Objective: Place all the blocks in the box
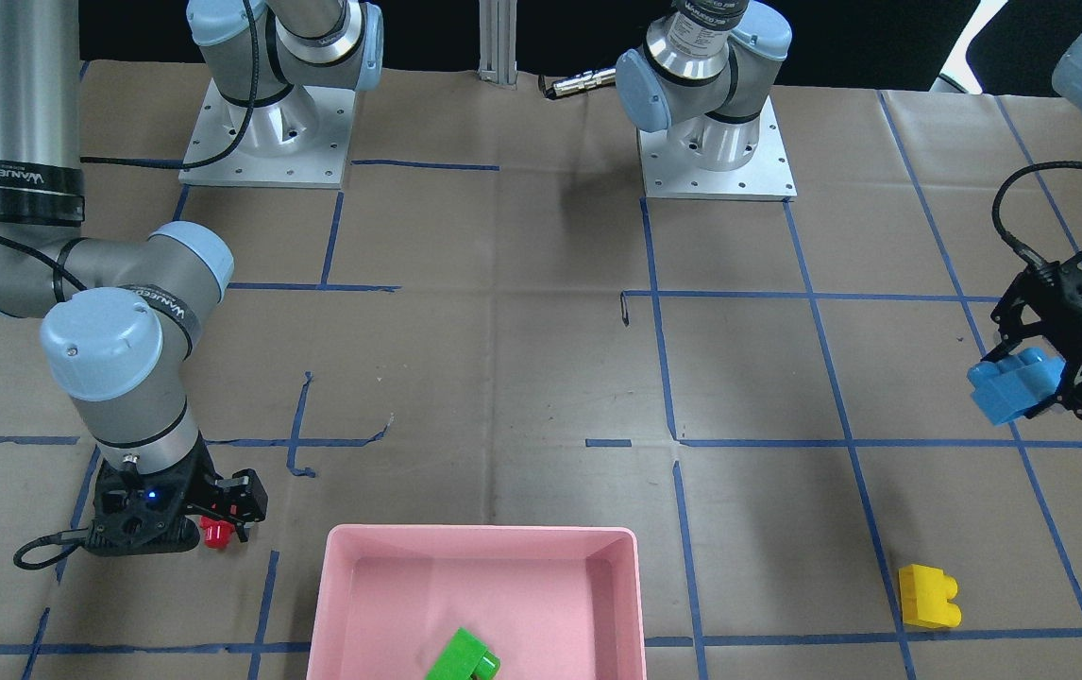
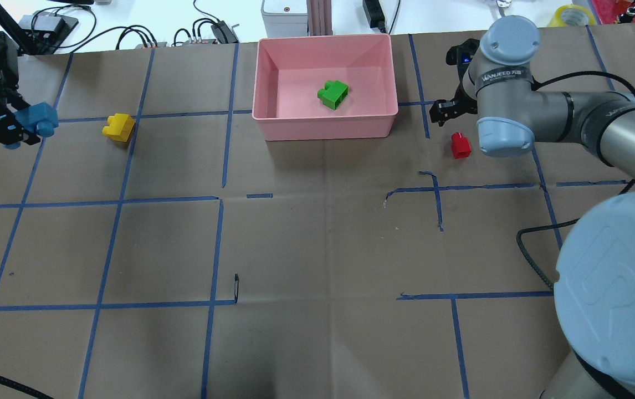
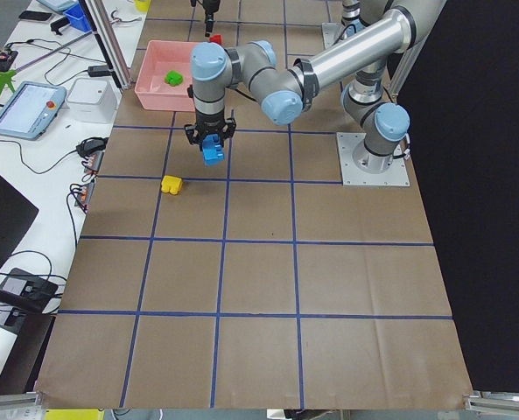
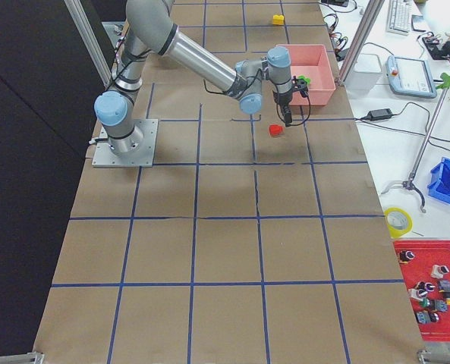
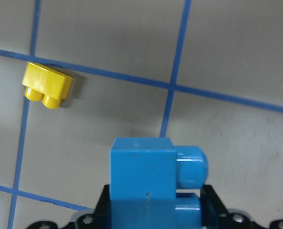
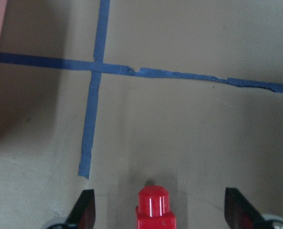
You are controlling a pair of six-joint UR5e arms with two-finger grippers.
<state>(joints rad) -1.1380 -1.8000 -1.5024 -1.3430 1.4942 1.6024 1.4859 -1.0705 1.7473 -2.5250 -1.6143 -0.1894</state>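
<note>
Left claw clamped on blue block. Right claw fingers apart, over red block on tabletop, beside box. Green block inside box. Yellow block on tabletop.

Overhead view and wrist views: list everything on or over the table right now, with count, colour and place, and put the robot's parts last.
table: one, brown covering.
tape lines: many, blue, a grid on the table.
box: one, pink, far middle of the table.
green block: one, green, inside the box.
yellow block: one, yellow, on the table left of the box.
red block: one, red, on the table right of the box.
blue block: one, blue, held off the table, left of the yellow block.
left gripper: one, black, far left, shut on the blue block.
right gripper: one, black, open, its fingers either side of the red block in the wrist view.
</note>
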